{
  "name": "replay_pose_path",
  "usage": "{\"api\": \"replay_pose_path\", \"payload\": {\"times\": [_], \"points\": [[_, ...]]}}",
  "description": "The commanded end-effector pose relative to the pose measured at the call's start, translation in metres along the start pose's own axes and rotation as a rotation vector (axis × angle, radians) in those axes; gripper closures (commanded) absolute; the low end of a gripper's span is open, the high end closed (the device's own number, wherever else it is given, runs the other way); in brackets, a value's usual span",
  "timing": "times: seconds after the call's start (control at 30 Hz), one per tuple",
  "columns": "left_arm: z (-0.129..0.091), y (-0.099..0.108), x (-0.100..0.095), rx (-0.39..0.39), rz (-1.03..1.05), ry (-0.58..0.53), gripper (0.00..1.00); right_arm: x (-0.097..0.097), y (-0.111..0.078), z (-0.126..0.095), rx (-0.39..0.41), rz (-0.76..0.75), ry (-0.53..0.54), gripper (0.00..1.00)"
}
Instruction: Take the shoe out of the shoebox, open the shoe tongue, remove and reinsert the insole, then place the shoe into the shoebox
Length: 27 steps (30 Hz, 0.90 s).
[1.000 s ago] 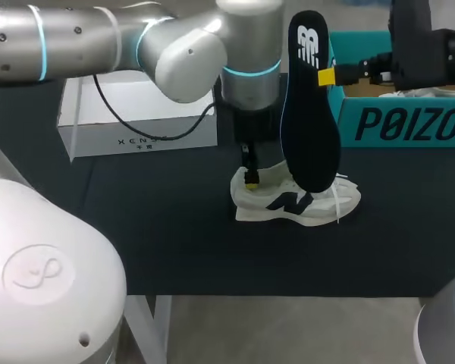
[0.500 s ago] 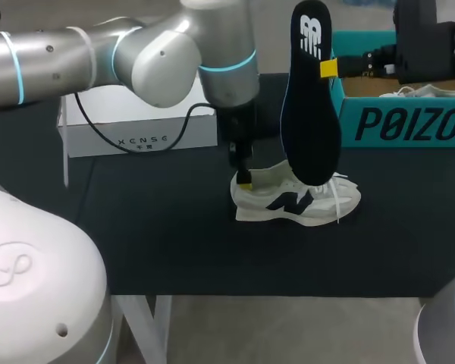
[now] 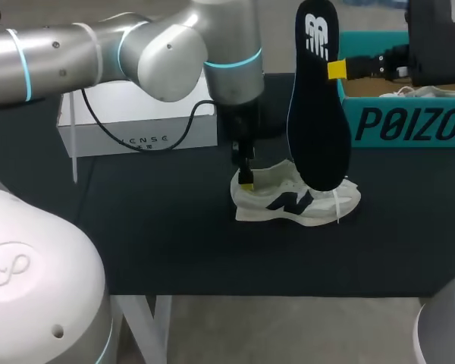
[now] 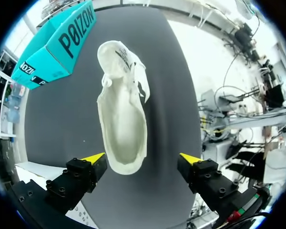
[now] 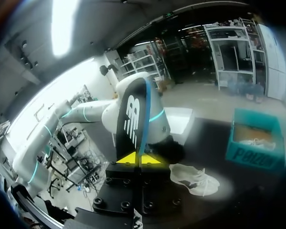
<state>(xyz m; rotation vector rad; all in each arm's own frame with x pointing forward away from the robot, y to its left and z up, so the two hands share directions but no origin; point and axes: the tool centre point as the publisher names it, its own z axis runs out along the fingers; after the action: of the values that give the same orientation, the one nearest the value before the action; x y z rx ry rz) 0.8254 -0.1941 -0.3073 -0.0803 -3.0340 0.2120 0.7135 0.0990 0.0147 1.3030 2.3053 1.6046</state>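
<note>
Compared with half a second ago, our right fingers point(image 3: 335, 70) and the insole point(image 3: 318, 114) they carry are slightly further right, nearer the shoebox point(image 3: 402, 125). Our left fingers point(image 3: 246, 184) have hardly moved from the heel of the shoe point(image 3: 296, 201).

The pale shoe lies on its sole on the dark surface point(image 3: 174, 243), toe pointing right, just in front of the teal shoebox. The shoebox stands open at the back right. A white box point(image 3: 121, 102) sits at the back left, well apart from the shoe, and the left arm's cable hangs across it.

In the head view the dark insole hangs upright in front of the shoe and hides part of its top. We cannot tell whether its lower end touches the shoe.

The right fingers are pressed together on the insole's edge, near its upper end. The left fingers are spread wide and hold nothing, and the shoe's heel sits between them, closer to one tip.
</note>
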Motion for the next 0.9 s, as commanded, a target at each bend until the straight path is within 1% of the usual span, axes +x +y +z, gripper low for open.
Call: {"api": "replay_pose_path", "payload": {"times": [0.03,0.17,0.33,0.5,0.6,0.67,0.77,0.9], "points": [[0.006,-0.004,-0.004,-0.003,-0.004,0.012,0.0,0.012,-0.005,-0.019,-0.024,0.008,-0.016,1.0],[0.01,-0.005,-0.004,-0.006,-0.01,0.022,0.0,0.023,-0.001,-0.02,-0.039,-0.001,0.015,1.0],[0.012,-0.007,-0.002,-0.008,-0.013,0.032,0.0,0.041,0.004,-0.02,-0.055,-0.027,0.072,1.0],[0.014,-0.006,-0.002,-0.007,-0.025,0.038,0.0,0.056,0.008,-0.023,-0.063,-0.054,0.098,1.0],[0.015,-0.007,-0.002,-0.008,-0.024,0.038,0.0,0.061,0.01,-0.023,-0.066,-0.067,0.113,1.0],[0.015,-0.008,-0.003,-0.009,-0.024,0.037,0.0,0.064,0.01,-0.022,-0.052,-0.072,0.125,1.0],[0.014,-0.008,-0.003,-0.008,-0.025,0.034,0.0,0.069,0.004,-0.017,-0.016,-0.076,0.144,1.0],[0.014,-0.008,-0.003,-0.01,-0.032,0.034,0.0,0.076,-0.013,-0.012,0.043,-0.069,0.171,1.0]]}}
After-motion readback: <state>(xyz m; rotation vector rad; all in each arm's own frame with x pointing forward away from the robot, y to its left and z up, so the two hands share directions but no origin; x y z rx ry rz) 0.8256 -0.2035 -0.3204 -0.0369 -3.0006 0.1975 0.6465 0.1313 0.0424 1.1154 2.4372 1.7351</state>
